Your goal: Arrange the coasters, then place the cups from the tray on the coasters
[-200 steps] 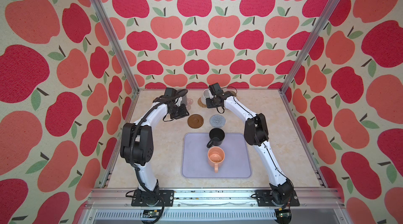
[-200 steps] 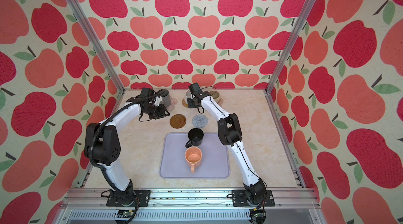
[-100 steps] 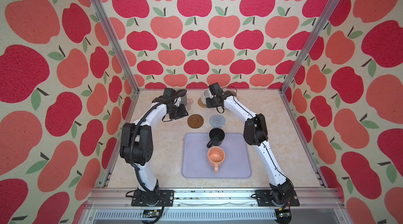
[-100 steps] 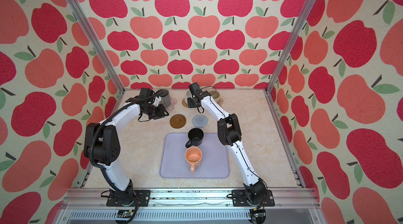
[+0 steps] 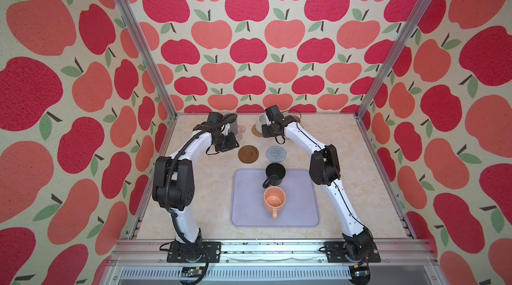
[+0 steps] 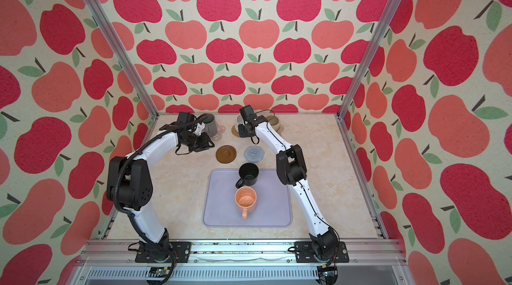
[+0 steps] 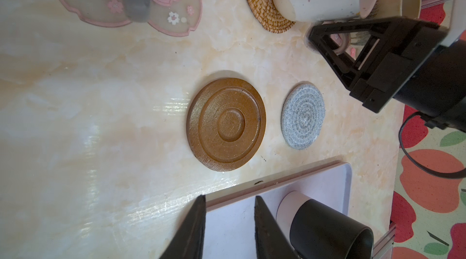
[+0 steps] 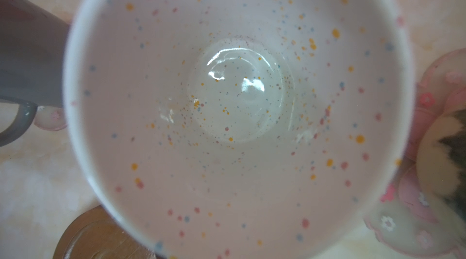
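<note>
Hardly anything has moved in the last second: both arms keep the poses they had, and every cup and coaster lies where it did. The right gripper [image 7: 312, 36] has its jaws closed at the handle of the speckled white cup [image 5: 261, 121], which stands on the rattan coaster [image 5: 255, 132] at the table's 12 o'clock. The left gripper [image 7: 229, 197] hangs with its fingers parted and nothing between them, at 10 o'clock of the brown disc coaster [image 5: 248, 154]. That disc and the grey crocheted coaster [image 5: 276, 153], at its 3 o'clock, are bare. At 11 o'clock the tall grey cup [image 6: 211, 127] stands on a pink flower coaster [image 6: 220, 130]. At 1 o'clock the beige-olive cup [image 6: 275, 123] sits on the other pink flower coaster [image 8: 408, 220]. The lavender tray [image 5: 299, 208], toward 6 o'clock, carries the black cup [image 5: 275, 174] at its 12 o'clock edge. The peach-orange cup [image 5: 274, 200] stands in the tray's middle, handle toward 6 o'clock.
</note>
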